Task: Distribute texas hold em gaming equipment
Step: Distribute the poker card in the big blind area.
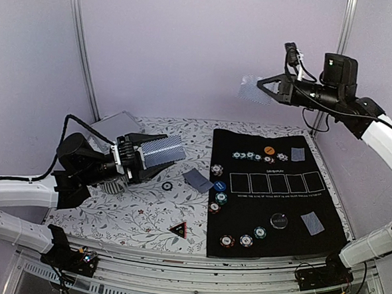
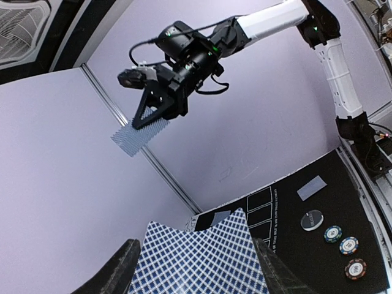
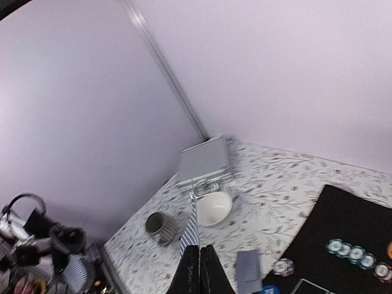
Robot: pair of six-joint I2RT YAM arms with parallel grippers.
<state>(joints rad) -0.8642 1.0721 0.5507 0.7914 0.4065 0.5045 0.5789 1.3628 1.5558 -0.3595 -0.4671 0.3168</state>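
Observation:
My left gripper [image 1: 164,152] is shut on a stack of blue-checked playing cards [image 1: 161,150], held above the floral cloth; the stack fills the gap between the fingers in the left wrist view [image 2: 199,260]. My right gripper [image 1: 262,85] is raised high over the mat's far edge and shut on a single card [image 1: 250,89], seen edge-on in the right wrist view [image 3: 191,231]. The black mat [image 1: 325,205] carries striped chips [image 1: 251,156], a blue button [image 1: 219,186], a black disc [image 1: 279,220] and two cards [image 1: 313,223]. Two overlapping cards lie on the cloth.
A silver case [image 1: 115,126] lies at the back left, with a white bowl [image 3: 214,208] and a striped mug [image 3: 160,226] in front of it. A small chip [image 1: 167,186] and a black triangular marker [image 1: 178,229] lie on the cloth.

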